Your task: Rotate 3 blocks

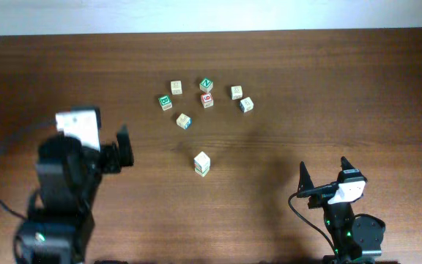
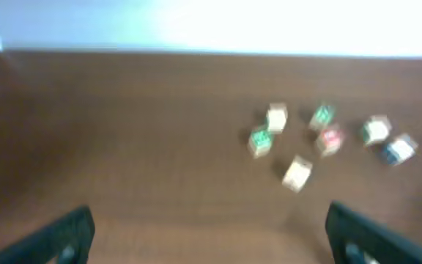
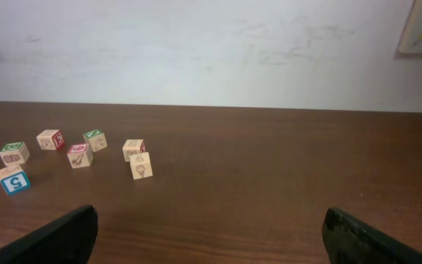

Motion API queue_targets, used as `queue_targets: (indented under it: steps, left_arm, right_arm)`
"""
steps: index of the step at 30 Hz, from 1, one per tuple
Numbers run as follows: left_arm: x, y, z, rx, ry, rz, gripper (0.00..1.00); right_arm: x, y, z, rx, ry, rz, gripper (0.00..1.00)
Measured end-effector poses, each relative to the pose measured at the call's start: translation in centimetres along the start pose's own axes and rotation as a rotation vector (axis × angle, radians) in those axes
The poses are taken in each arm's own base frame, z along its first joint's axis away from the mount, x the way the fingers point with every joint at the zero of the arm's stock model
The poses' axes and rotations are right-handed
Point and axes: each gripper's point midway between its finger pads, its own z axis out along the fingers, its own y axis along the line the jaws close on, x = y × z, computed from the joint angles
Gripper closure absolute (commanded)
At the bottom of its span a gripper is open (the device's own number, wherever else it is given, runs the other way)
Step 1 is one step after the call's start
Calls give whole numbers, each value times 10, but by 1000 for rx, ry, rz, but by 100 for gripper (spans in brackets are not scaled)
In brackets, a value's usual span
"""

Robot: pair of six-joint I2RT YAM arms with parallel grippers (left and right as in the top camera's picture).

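Small wooden alphabet blocks lie in a loose ring at the table's far middle. A stack of two blocks sits alone, nearer than the ring. A pale block with a blue numeral (image 1: 184, 121) (image 3: 12, 179) lies at the ring's near edge. Another pale block (image 1: 246, 104) (image 3: 141, 165) shows reddish print on one side. My left gripper (image 1: 125, 147) (image 2: 207, 220) hangs open left of the blocks, holding nothing. My right gripper (image 1: 324, 166) (image 3: 209, 220) stands open at the near right, also holding nothing. The left wrist view is blurred.
Two green-faced cubes (image 1: 206, 84) (image 1: 165, 102), a red-faced cube (image 1: 207, 100) and two more pale cubes (image 1: 176, 87) (image 1: 237, 92) complete the ring. A white wall runs behind the table's far edge (image 3: 269, 107).
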Motion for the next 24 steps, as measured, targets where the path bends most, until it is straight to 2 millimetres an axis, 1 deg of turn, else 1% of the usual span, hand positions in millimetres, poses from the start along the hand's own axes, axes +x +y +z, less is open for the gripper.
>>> queue_targets:
  steps: [2, 3, 5, 7, 8, 9, 12, 16, 18, 19, 24]
  left_arm:
    - [23, 9, 3, -23, -57, 5, 1]
    - [29, 11, 4, -25, -102, 12, 1]
    - [49, 14, 7, -28, -194, 44, 1]
    - [64, 13, 9, -26, -261, 86, 1]
    - [67, 12, 9, -29, -306, 104, 1]
    - [76, 12, 11, -34, -356, 130, 1]
    - [96, 12, 15, -46, -409, 172, 1]
    - [112, 13, 17, -58, -453, 206, 1]
    - [124, 13, 22, -57, -424, 217, 1]
    - [126, 13, 23, -57, -417, 219, 1]
    - [126, 13, 23, -57, -419, 219, 1]
  right_arm:
    - [0, 0, 0, 0, 0, 0, 2]
    - [0, 0, 0, 0, 0, 0, 2]
    - [0, 0, 0, 0, 0, 0, 2]
    - [0, 0, 0, 0, 0, -1, 2]
    - [0, 0, 0, 0, 0, 0, 2]
    - [0, 0, 0, 0, 0, 0, 2]
    - [0, 0, 0, 0, 0, 0, 2]
    - [0, 0, 0, 0, 0, 0, 2]
    - [0, 0, 0, 0, 0, 0, 2]
    - [0, 0, 0, 0, 0, 0, 2]
    - [0, 0, 0, 0, 0, 0, 2]
